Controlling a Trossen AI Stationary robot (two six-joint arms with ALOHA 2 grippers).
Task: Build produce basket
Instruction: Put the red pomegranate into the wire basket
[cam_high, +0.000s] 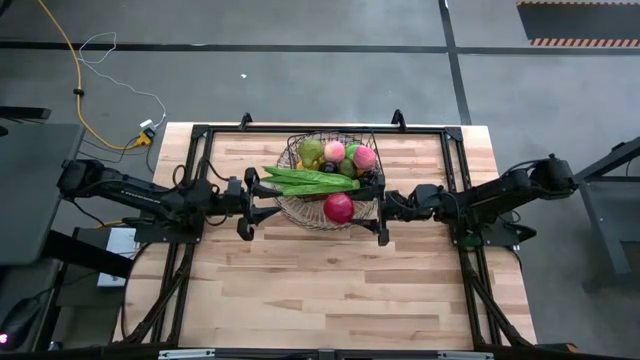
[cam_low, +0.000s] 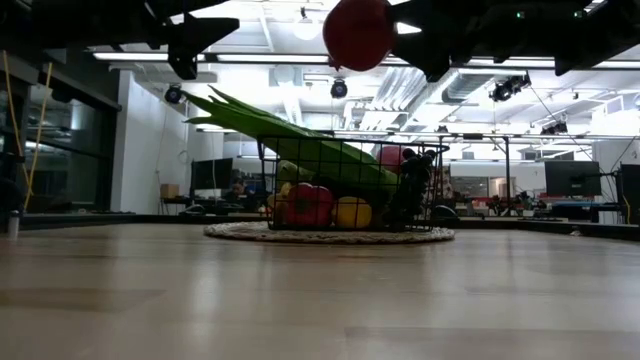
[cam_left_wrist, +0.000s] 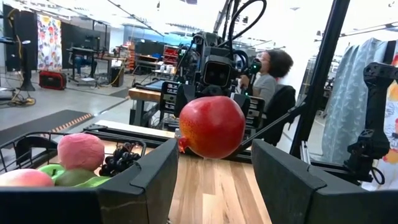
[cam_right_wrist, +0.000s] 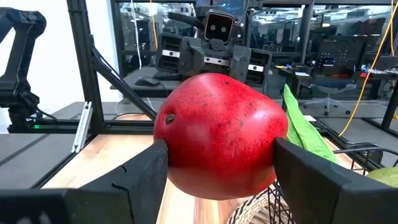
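1. Basket (cam_high: 372, 190) as my landmark: it sits at the far middle of the worktop (cam_high: 330, 290), already loaded with long green pods (cam_high: 315, 180), apples, a pear, dark grapes (cam_left_wrist: 119, 159) and pink pieces (cam_high: 364, 157).
2. My right end effector (cam_right_wrist: 217, 165) is pinching a big red fruit (cam_right_wrist: 217, 134), its dark fingers pressed on the two flanks; the fruit hangs at the basket's near edge, above rim height in the low view.
3. To do this step well, I would carry the fruit over a free pocket in the basket, clear of the pods lying across the top, lower until it is nearly resting on the other produce, and only then let go, so that it cannot roll out over the near rim.
4. From above, I can't quite tell whether the fruit is already inside the rim line or just outside it, so I would check that first.
5. Right arm pose: reaching in high and level from the basket's right side, wrist pointing straight at it.
6. Left arm mirrors it from the basket's left side; my left end effector (cam_left_wrist: 214, 180) is spread, holding nothing, and faces the fruit.
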